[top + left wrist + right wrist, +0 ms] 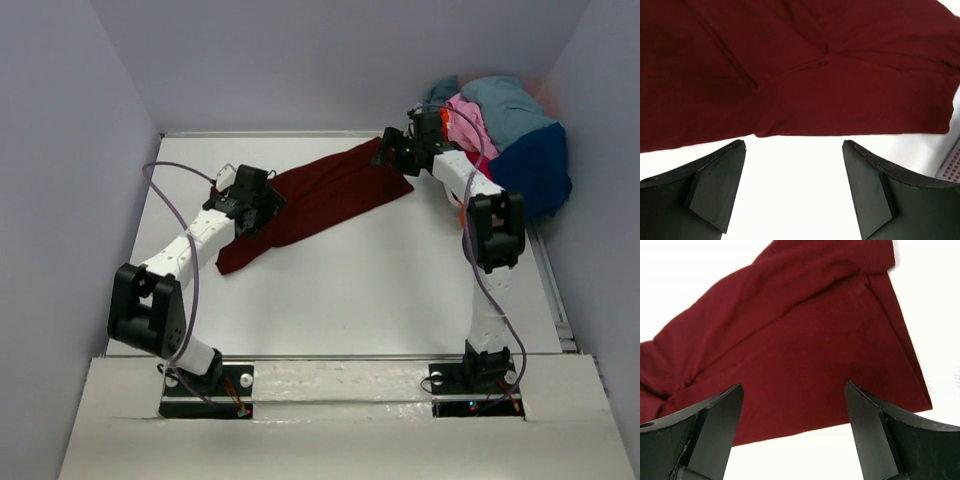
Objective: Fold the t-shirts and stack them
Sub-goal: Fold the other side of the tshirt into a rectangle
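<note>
The dark maroon t-shirt (315,200) lies spread in a long diagonal strip on the white table, from near left to far right. My left gripper (268,197) is open and empty at its left edge; in the left wrist view the shirt (800,65) lies just beyond the fingertips (722,175). My right gripper (385,152) is open and empty over the shirt's far right corner (805,355). The pink (470,120), light teal-blue (505,105), navy blue (535,165) and bright red (482,165) shirts are heaped at the back right.
Grey walls (70,150) enclose the table (350,300) on the left, back and right. The heap of shirts sits in the back right corner beside my right arm (490,225).
</note>
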`<state>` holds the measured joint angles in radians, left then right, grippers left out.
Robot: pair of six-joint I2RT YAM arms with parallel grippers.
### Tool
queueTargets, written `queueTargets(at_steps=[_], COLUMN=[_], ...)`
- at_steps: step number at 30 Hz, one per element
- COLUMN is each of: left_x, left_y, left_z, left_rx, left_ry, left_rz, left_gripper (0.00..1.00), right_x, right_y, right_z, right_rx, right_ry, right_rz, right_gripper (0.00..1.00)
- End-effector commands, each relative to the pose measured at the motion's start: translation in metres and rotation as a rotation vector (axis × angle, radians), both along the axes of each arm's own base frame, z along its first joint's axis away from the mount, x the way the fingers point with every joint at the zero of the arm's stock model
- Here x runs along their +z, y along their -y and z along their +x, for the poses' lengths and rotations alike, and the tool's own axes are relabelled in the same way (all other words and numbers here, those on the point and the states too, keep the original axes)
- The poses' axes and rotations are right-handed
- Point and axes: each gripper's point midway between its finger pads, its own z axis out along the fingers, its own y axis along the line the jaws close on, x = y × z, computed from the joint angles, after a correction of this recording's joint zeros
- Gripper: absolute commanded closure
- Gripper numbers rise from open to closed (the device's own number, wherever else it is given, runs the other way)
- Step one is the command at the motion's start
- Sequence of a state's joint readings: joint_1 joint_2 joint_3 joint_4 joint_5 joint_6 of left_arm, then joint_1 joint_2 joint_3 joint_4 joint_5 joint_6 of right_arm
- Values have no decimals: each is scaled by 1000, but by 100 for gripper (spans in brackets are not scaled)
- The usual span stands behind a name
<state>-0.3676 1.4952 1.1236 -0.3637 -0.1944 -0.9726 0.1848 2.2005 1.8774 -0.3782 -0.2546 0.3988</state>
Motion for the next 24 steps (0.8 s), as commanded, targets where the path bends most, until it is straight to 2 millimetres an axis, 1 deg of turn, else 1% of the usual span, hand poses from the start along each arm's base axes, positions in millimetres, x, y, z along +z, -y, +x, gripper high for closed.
queueTargets(at_steps=[1,5,6,8,9,13,15,16,18,19,22,24], left_x=[2,-11,-18,-24,-32,-39,-37,-34,-34,-33,-36,-40], left_y=[-8,-7,-6,-6,-6,-10,-12,-17,-19,-22,-30,-30], left_z=[16,25,27,31,32,36,39,43,46,51,57,58], left_rx=[164,194,196,205,208,231,245,260,266,273,283,284], left_ry=[55,32,18,15,1,-9,8,24,35,46,46,39], left_rz=[-77,-69,-66,-64,-54,-26,-23,-20,-9,-7,5,14], left_gripper=[11,12,12,13,13,14,17,18,24,26,35,41], right_x=[36,37,38,39,38,42,43,45,43,43,40,40], right_y=[0,4,5,7,8,11,12,12,11,11,11,12], right_z=[3,1,1,1,1,2,2,3,2,1,0,0], right_rx=[3,1,0,-7,-7,-13,-16,-17,-16,-17,-18,-20], right_ry=[100,109,113,116,117,129,135,137,133,135,127,128], right_rz=[-8,-35,-38,-49,-54,-69,-73,-71,-70,-66,-63,-66], right_gripper=[12,12,12,12,12,12,12,12,13,13,13,13])
